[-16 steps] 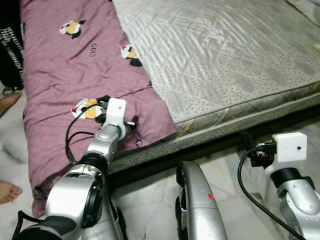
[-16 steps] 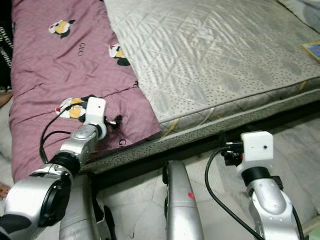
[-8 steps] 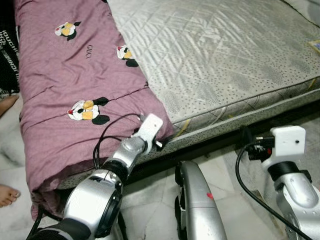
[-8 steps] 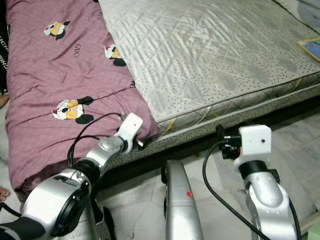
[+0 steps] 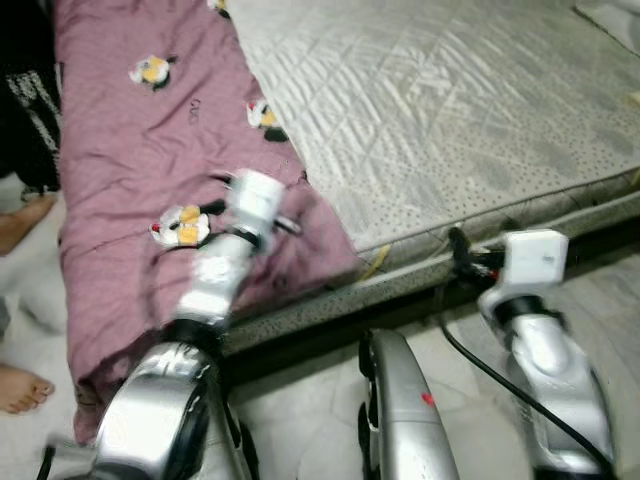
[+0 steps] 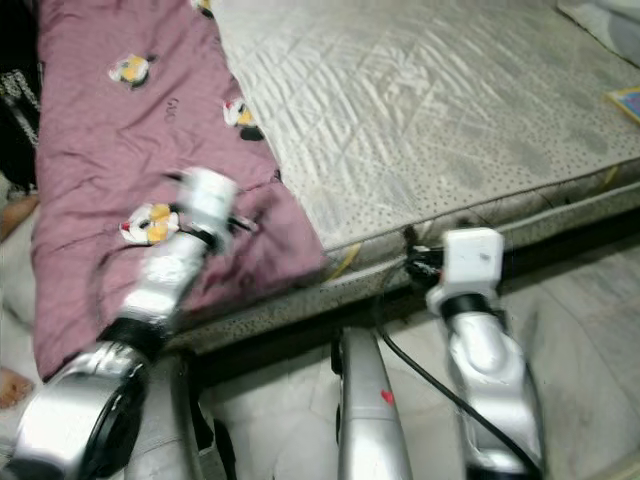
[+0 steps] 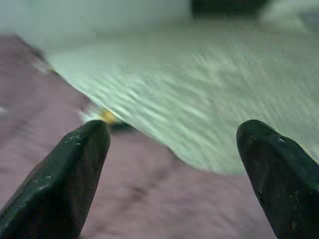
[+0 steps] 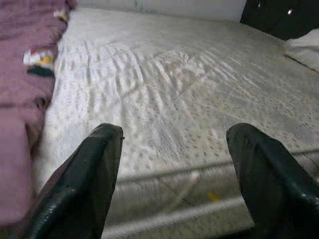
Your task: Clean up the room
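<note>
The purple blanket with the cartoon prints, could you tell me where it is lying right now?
The purple blanket lies on the robot's left side of the bare mattress, draped over its near edge, under the open left gripper.

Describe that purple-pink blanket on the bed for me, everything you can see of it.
The blanket is a mauve, soft-looking cloth printed with small black, white and yellow cartoon figures and faint lettering. It lies spread in loose wrinkles along the robot's left part of the bare quilted mattress, its near end hanging over the bed's edge toward the floor. The left end effector, fingers open, is above its near part; contact cannot be judged.
</note>
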You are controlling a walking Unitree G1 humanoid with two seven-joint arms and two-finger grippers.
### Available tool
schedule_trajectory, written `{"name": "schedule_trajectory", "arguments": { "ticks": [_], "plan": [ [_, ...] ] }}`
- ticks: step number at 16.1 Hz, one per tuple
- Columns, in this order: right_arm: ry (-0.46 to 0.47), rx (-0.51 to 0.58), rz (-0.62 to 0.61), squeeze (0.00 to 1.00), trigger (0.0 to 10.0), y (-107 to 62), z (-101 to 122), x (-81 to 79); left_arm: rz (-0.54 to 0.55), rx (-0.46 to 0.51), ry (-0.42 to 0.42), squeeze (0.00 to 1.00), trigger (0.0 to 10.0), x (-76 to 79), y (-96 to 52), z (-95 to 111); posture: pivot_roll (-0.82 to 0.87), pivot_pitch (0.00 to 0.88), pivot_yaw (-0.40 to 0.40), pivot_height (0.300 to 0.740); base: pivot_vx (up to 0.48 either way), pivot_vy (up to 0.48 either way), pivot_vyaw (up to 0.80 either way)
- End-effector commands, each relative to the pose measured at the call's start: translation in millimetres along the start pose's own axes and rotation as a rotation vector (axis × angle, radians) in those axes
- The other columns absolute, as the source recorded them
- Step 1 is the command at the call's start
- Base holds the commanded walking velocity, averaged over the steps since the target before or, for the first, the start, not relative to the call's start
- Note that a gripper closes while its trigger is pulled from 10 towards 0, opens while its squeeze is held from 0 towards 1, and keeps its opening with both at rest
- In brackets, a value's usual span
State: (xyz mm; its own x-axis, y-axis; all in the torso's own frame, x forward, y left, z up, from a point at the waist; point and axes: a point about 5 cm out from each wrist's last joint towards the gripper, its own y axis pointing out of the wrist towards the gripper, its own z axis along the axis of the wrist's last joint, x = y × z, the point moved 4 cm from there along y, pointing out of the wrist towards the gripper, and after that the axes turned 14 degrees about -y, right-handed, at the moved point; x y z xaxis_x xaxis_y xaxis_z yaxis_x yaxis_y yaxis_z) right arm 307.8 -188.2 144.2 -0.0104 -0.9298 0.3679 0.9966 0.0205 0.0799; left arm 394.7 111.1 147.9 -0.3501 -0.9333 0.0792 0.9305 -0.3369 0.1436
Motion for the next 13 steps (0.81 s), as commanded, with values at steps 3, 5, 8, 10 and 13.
{"name": "schedule_trajectory", "arguments": {
  "ticks": [3,5,8,10,13],
  "plan": [
    [0.006,0.027,-0.006,0.0,10.0,12.8,0,-9.5,0.054,0.081,-0.02,0.0,10.0,-14.8,-34.9,12,-0.06,0.0,0.032,0.534,0.0,0.0,0.0],
    [0.018,0.043,-0.019,0.0,10.0,17.1,2,-10.7,0.166,0.099,-0.046,0.0,10.0,-32.5,-58.4,11,-0.05,0.0,0.041,0.534,0.0,0.0,0.0],
    [0.064,0.053,-0.05,0.0,10.0,19.5,2,-8.8,0.305,0.086,-0.082,0.0,10.0,-50.3,-94.0,8,-0.04,0.0,0.046,0.534,0.0,0.0,0.0],
    [0.104,0.085,-0.021,0.0,10.0,21.6,8,-14.9,0.336,0.071,-0.088,0.0,10.0,-55.8,-99.1,6,-0.04,0.0,0.04,0.534,0.0,0.0,0.0],
    [0.114,0.083,-0.039,0.0,10.0,24.5,10,-17.4,0.358,0.047,-0.106,0.0,10.0,-55.5,-102.1,5,-0.04,0.0,0.041,0.534,0.0,0.0,0.0]
  ]
}}
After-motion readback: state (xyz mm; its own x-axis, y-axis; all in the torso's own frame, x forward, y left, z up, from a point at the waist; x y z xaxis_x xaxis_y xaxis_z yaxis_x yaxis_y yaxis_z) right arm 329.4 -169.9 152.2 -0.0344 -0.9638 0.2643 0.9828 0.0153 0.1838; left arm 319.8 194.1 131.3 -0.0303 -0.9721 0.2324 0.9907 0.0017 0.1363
